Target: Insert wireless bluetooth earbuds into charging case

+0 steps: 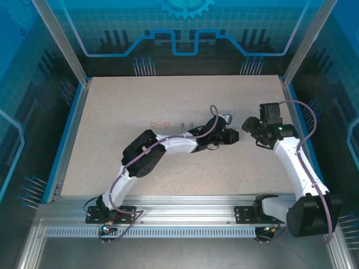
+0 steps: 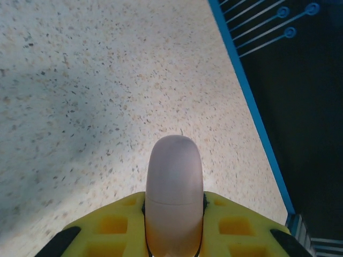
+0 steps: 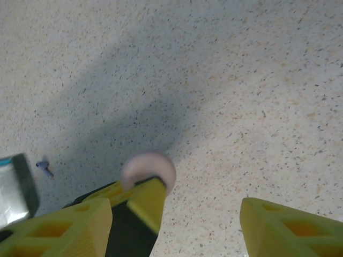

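Observation:
A pale pinkish-beige charging case (image 2: 174,182), oval and closed along a thin seam, is clamped between the yellow fingers of my left gripper (image 2: 174,202). That gripper (image 1: 229,136) hovers right of the table's centre. My right gripper (image 1: 247,124) faces it from the right, close by and open (image 3: 177,214), gripping nothing. In the right wrist view, the case's rounded end (image 3: 150,166) pokes out past a left finger (image 3: 147,203). Two red-orange earbuds (image 1: 160,123) and two purple earbuds (image 1: 186,124) lie in a row on the table, left of both grippers. Two purple earbuds show on the table.
The speckled table (image 1: 112,112) has a blue rail along its right edge (image 2: 252,107), not far from the held case. A silver, dark-edged block (image 3: 10,193) sits at the left edge of the right wrist view. Aluminium posts (image 1: 59,39) stand at the back corners.

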